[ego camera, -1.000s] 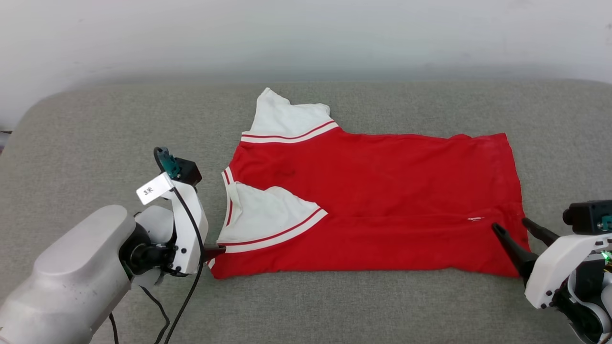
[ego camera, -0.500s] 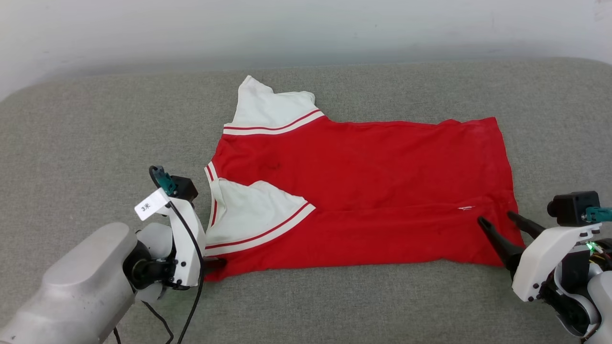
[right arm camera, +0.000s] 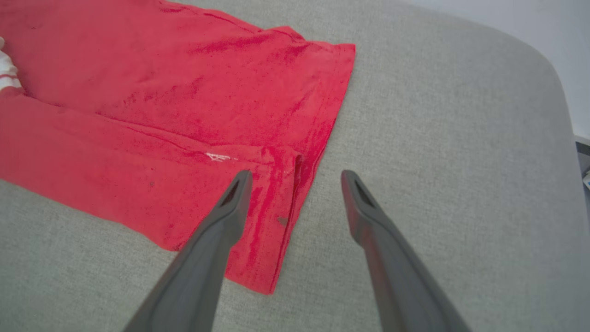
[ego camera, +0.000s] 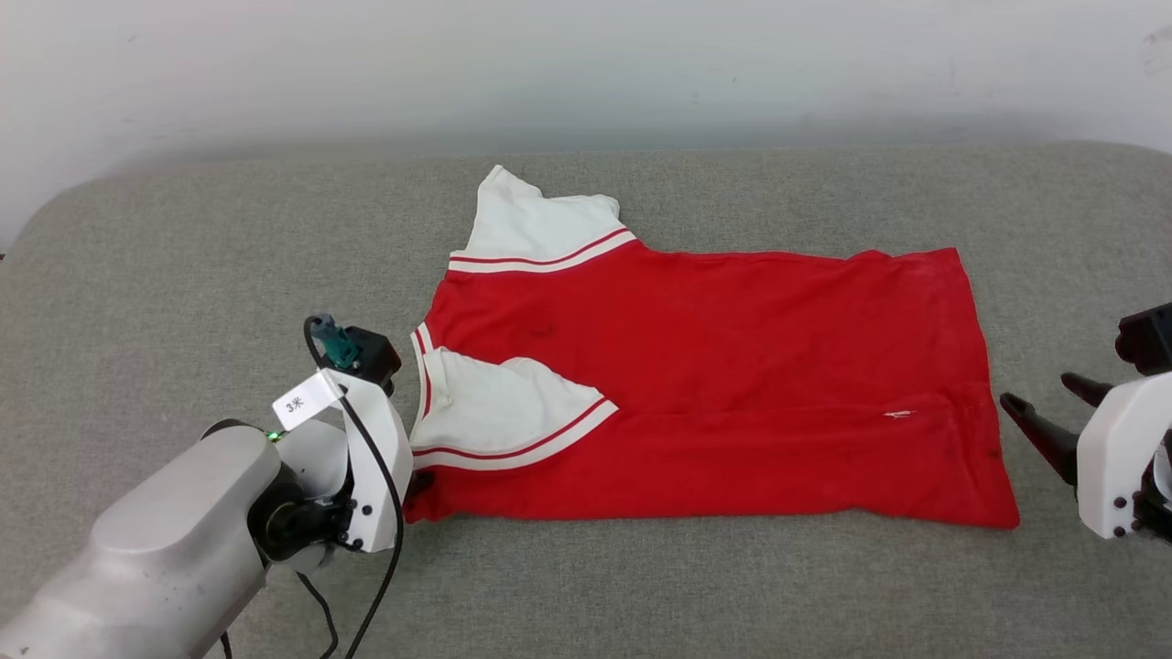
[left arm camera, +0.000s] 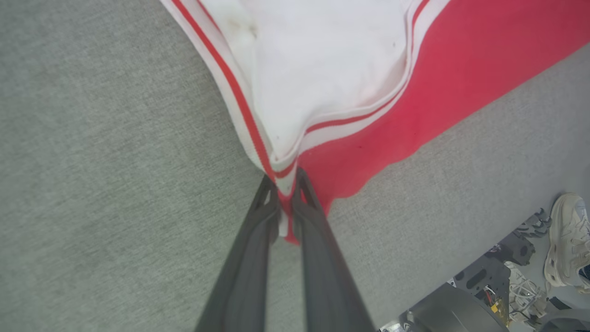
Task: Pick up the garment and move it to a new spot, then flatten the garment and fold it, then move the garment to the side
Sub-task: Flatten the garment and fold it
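Grey padded surface [ego camera: 183, 256] below a pale wall [ego camera: 586, 64], and the garment [ego camera: 732, 366] lies spread across its middle: red body, one white sleeve laid on top, the other poking out at the far side, collar end to the robot's left, hem to its right. At the near collar-end corner the left gripper [left arm camera: 286, 182] has its fingers clenched on the striped trim and red edge. Just beside the hem's near corner the right gripper [right arm camera: 296, 174] hangs with fingers released and spread wide, gripping nothing.
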Controlling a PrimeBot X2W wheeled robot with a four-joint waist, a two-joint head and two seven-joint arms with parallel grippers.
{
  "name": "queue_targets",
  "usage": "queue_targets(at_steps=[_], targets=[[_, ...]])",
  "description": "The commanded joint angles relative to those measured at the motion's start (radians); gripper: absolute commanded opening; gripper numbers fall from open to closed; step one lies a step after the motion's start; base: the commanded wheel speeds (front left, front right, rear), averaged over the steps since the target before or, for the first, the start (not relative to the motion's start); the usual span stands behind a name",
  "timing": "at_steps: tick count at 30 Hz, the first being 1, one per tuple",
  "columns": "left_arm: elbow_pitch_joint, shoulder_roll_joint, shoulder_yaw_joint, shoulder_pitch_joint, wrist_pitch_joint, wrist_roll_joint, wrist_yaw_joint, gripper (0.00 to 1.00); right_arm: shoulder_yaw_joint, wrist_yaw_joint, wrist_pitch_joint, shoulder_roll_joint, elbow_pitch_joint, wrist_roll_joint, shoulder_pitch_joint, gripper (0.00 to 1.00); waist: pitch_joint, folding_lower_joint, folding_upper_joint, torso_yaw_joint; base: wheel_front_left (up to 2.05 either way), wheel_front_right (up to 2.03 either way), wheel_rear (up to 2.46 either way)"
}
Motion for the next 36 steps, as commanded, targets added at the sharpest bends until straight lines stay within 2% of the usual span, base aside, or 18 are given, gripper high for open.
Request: queue_targets(at_steps=[1,6,10,19,27,28,29,30,36], targets=[[-0.013,0.005,-0.001,-0.008,-0.01,0.0,0.0,0.0,0.015,-0.001,0.037,-0.018,-0.006,0.011,-0.011,1.0,-0.001,0.0,0.0,0.002,0.0,0.0,0.0],[-0.064,0.022,-0.008,-0.016,-0.027,-0.002,-0.001,0.0,0.067,-0.001,0.232,-0.078,-0.031,0.07,-0.028,1.0,0.004,0.0,0.0,0.009,0.0,0.0,0.0],[-0.086,0.028,-0.014,-0.024,-0.033,0.003,-0.001,0.0,0.08,-0.001,0.297,-0.07,-0.012,0.099,-0.035,1.0,0.017,0.0,0.0,0.019,0.0,0.0,0.0],[-0.11,0.029,-0.015,-0.05,-0.051,0.014,-0.001,0.0,0.113,-0.001,0.306,0.008,0.13,0.073,-0.051,1.0,0.066,0.0,0.0,0.041,0.0,0.0,0.0],[-0.105,0.033,-0.023,-0.044,-0.073,0.014,-0.001,0.0,0.187,-0.001,0.27,0.089,0.252,0.077,-0.025,1.0,0.085,0.0,0.0,0.049,0.0,0.0,0.0],[-0.104,0.034,-0.026,-0.039,-0.075,0.013,-0.001,0.0,0.19,-0.001,0.254,0.094,0.252,0.084,-0.027,0.55,0.082,0.0,0.0,0.048,0.0,0.0,0.0],[-0.102,0.036,-0.027,-0.034,-0.077,0.01,-0.001,0.0,0.191,-0.001,0.239,0.094,0.251,0.09,-0.031,0.19,0.078,0.0,0.0,0.046,0.0,0.0,0.0],[-0.1,0.037,-0.029,-0.029,-0.078,0.008,-0.001,0.0,0.192,0.0,0.221,0.089,0.249,0.094,-0.036,0.0,0.071,0.0,0.0,0.045,0.0,0.0,0.0],[-0.098,0.044,-0.039,-0.006,-0.085,-0.011,-0.001,0.0,0.176,-0.001,0.126,0.029,0.226,0.115,-0.054,0.0,0.022,0.0,0.0,0.044,0.0,0.0,0.0]])
